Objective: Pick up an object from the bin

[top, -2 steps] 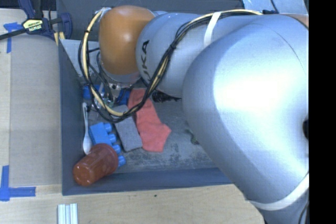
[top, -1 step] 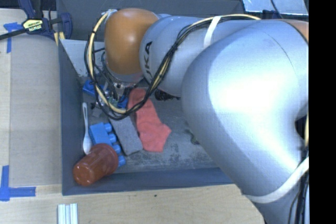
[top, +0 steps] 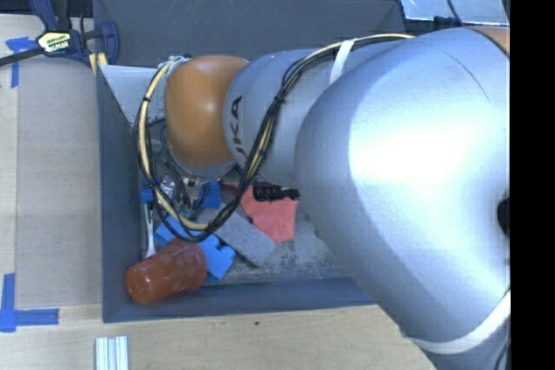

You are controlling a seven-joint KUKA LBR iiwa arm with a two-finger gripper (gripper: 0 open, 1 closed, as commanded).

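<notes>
— Gripper [top: 182, 186] sits where, exactly?

— Low in the bin [top: 260, 17], toward its left wall, under the orange wrist cover [top: 199, 108], with looped cables [top: 154, 113] hanging round it. Whether it is spread or pressed together I cannot tell; the cover and wiring hide that.

— And what is it over?

— A cluster of blue plastic pieces [top: 208, 197] just beneath and beside it. Nothing can be seen pinched in it. Near those lie a thin white stick [top: 149, 231] along the left wall, a grey block [top: 249, 244] and a pinkish-red spongy chunk [top: 276, 219]. By the near wall a reddish-brown cylinder [top: 166, 275] lies on its side, with another blue piece [top: 218, 259] touching it.

— What might go wrong?

— Several things, I'd judge. The blue pieces are crowded, so a close could catch two at once or only an edge, and the piece would slip out on the lift. The left wall is near; a descent slightly off could scrape it or jam the white stick against it. The hanging cables might hook a piece and drag it. The cylinder looks ready to roll if nudged.

— Task status?

— Not yet done, as far as can be judged: everything named appears to rest on the floor of the bin.
</notes>
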